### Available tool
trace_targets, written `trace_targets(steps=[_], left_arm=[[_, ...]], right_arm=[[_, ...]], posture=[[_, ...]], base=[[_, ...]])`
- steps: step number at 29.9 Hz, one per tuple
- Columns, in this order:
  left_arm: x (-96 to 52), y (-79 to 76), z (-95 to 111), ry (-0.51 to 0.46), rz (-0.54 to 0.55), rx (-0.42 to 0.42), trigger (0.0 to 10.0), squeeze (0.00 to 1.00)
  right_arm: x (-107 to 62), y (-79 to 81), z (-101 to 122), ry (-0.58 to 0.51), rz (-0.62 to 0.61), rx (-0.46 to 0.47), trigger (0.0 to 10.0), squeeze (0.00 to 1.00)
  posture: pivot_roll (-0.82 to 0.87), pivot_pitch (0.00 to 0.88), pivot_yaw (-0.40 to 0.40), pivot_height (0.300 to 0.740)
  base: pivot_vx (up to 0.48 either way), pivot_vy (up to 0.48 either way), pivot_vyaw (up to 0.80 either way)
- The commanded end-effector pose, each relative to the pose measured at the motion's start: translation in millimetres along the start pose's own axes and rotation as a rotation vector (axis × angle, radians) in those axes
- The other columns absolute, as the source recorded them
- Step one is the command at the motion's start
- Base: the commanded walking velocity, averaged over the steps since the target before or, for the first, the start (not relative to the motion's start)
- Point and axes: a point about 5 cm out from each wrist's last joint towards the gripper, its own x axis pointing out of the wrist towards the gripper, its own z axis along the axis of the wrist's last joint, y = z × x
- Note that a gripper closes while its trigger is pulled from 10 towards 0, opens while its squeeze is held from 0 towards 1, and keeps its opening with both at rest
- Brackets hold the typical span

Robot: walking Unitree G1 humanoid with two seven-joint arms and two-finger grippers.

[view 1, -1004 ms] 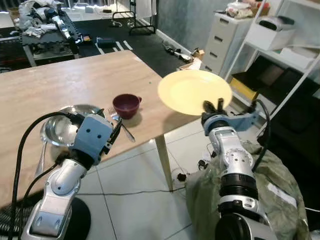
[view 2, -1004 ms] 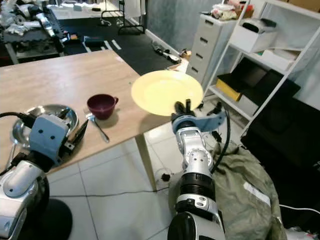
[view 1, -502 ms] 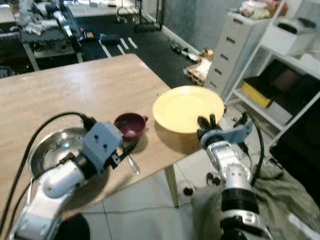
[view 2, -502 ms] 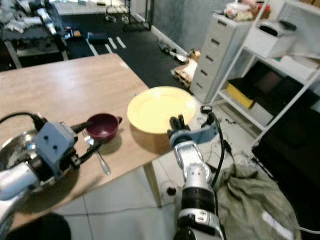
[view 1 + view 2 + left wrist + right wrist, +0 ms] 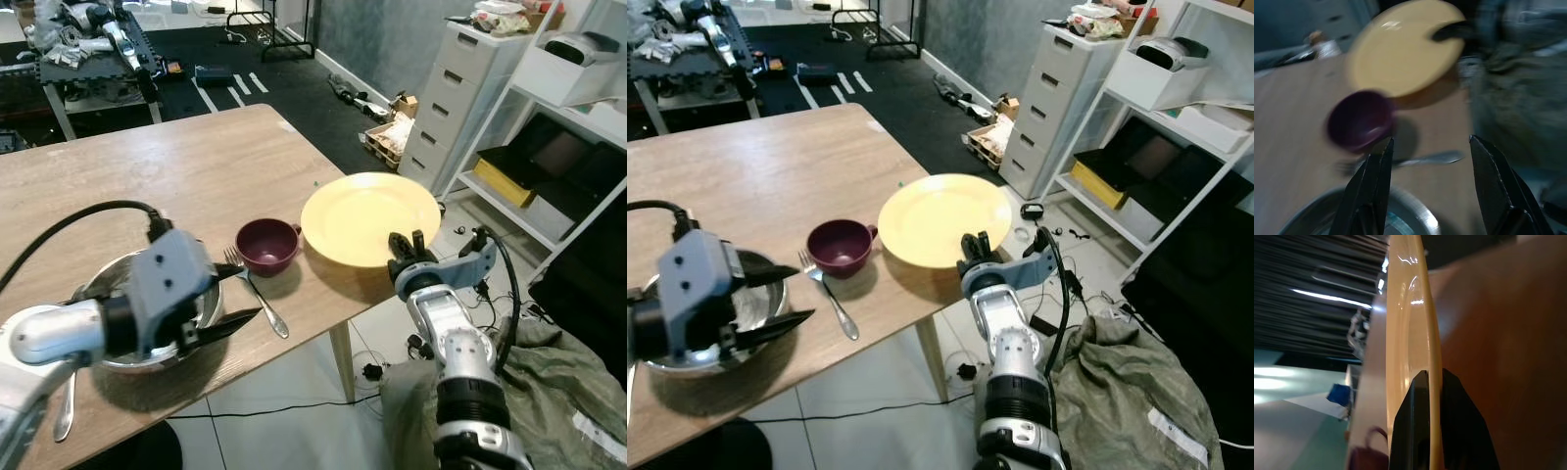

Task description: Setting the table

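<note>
right gripper (image 5: 406,247) pinched the near rim of the yellow plate (image 5: 367,217), one finger above and one below the edge; plate sat low over the table (image 5: 147,186) corner, beside the maroon cup (image 5: 266,245), can't tell if it rested flat or was just off the wood. left gripper (image 5: 1427,181) hovered over the steel bowl (image 5: 201,313) with fingers spread apart, holding nothing. fork (image 5: 257,305) lay between bowl and cup. a spoon (image 5: 65,411) lay near the bowl at the table edge.
</note>
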Motion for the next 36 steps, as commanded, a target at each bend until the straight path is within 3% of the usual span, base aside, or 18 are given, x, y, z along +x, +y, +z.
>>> trace_targets(steps=[1,7,15,16,30,31,36], left_arm=[[-7.6,11.7,-11,0.050,0.084,-0.058,10.0,0.00],[-7.6,3.6,-16,0.066,0.067,-0.061,10.0,0.00],[-4.6,-3.0,-14,0.067,0.058,-0.080,10.0,0.00],[-2.9,-4.7,-15,0.065,0.060,-0.083,10.0,0.00],[3.2,-9.5,-16,0.057,0.061,-0.091,10.0,0.00],[3.7,-9.5,-16,0.055,0.061,-0.092,10.0,0.00],[5.0,-9.9,-15,0.049,0.059,-0.093,10.0,0.00]], right_arm=[[-4.8,-10.6,-8,0.040,-0.022,-0.019,10.0,0.00],[-5.0,-20.3,-17,0.057,-0.051,0.036,10.0,0.00],[-0.4,-16.5,-26,0.079,-0.040,0.038,10.0,0.00],[-0.2,-14.2,-27,0.080,-0.024,0.024,10.0,1.00],[-1.0,-11.7,-13,0.035,0.003,-0.038,10.0,1.00],[-1.5,-11.7,-12,0.032,0.005,-0.034,10.0,0.00],[-4.0,-15.3,-7,0.030,-0.006,-0.084,10.0,0.00]], posture=[[0.14,0.043,0.004,0.740],[0.14,0.041,0.003,0.740],[0.14,0.038,0.000,0.740],[0.14,0.036,-0.001,0.740],[0.13,0.043,0.003,0.740],[0.13,0.044,0.003,0.740],[0.12,0.047,0.001,0.740]], base=[[0.000,0.000,0.00],[0.000,0.000,0.00],[0.000,0.000,0.00],[0.000,0.000,0.00],[0.000,0.000,0.00],[0.000,0.000,0.00],[0.000,0.000,0.00]])
